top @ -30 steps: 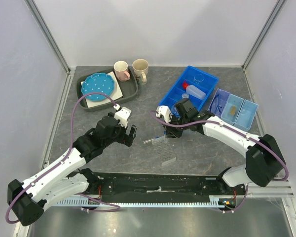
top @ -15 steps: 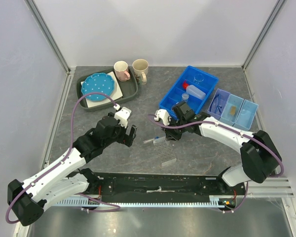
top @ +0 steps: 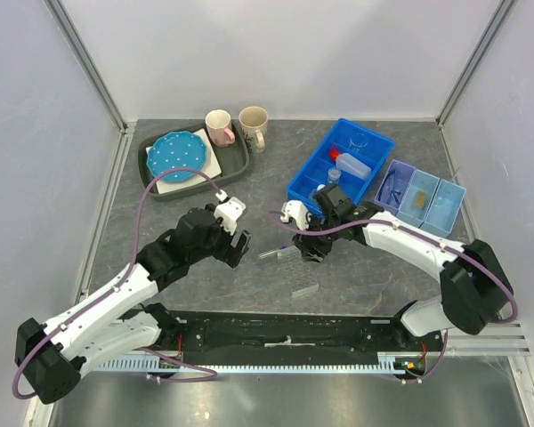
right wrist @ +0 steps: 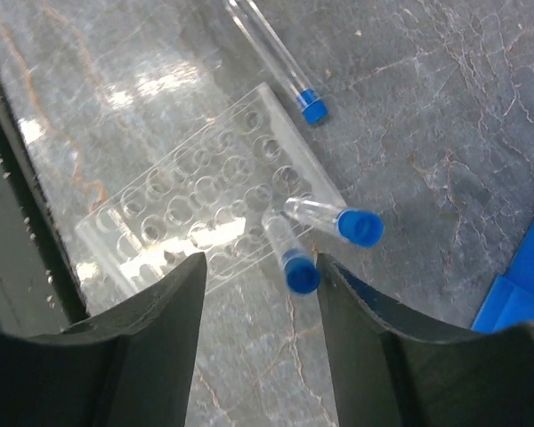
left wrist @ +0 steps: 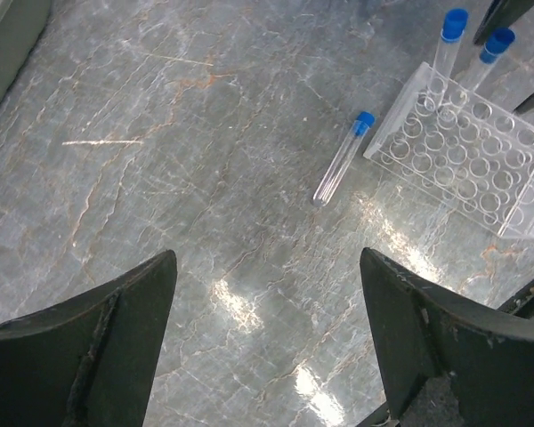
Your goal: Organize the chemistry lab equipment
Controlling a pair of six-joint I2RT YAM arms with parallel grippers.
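Hovering just above the clear tube rack (right wrist: 187, 222), the right gripper (right wrist: 260, 267) has its jaws partly open and holds nothing. The cap of one standing tube shows in the gap between its fingers. Two blue-capped clear tubes (right wrist: 356, 225) stand in holes at one end of the rack, both leaning. A third tube (right wrist: 276, 62) lies flat on the grey marbled bench (top: 267, 191) just beside the rack but apart from it, with its cap end nearer the rack.

The left gripper (left wrist: 267, 262) hangs over bare bench near that lying tube, jaws spread wide and empty.

In the top view, a dark blue compartment bin (top: 304, 182) sits beyond the rack. It holds the small white red-capped squeeze bottle (top: 350, 164), lying on its side, and the small clear beaker (top: 360, 140) in its far compartment. To the right of the bin is a light blue three-part tray (top: 445, 206), with the blue-framed safety glasses (top: 390, 189) in its left section and the tan bristle brush (top: 420, 200) in the middle one.

At the far left, a blue dotted plate (top: 178, 153) rests on a grey tray (top: 236, 165). A pink mug (top: 219, 126) and a beige mug (top: 254, 123) stand at the tray's far right corner, well apart from both arms.
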